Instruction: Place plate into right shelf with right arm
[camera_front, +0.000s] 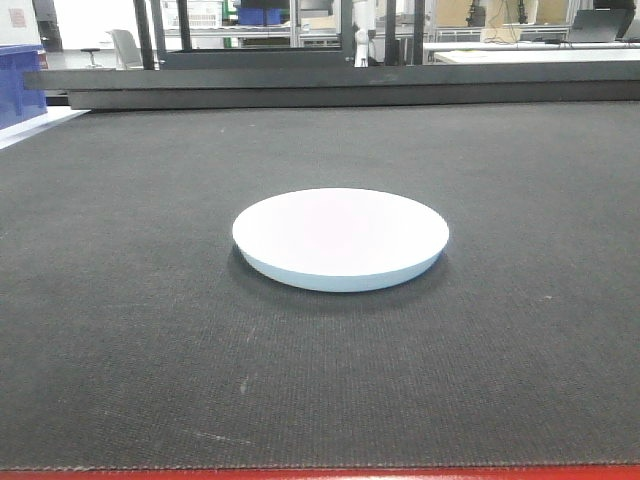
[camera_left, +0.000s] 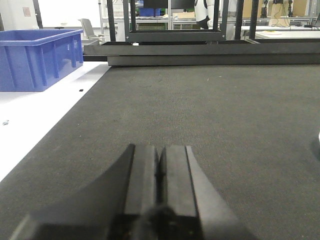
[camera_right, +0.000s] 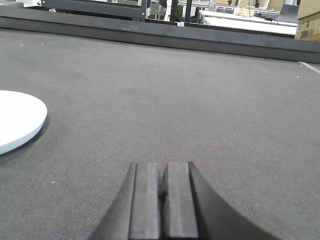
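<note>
The plain white plate lies flat in the middle of the dark mat in the front view. Its right edge shows in the right wrist view at the left border. My right gripper is shut and empty, low over the mat, to the right of the plate and apart from it. My left gripper is shut and empty, low over the mat. A sliver at the right border of the left wrist view may be the plate's edge. Neither gripper shows in the front view. The right shelf is out of view.
A blue plastic bin stands on a white surface left of the mat; it also shows in the front view. A dark raised rail bounds the mat's far edge. Black frames and benches stand beyond.
</note>
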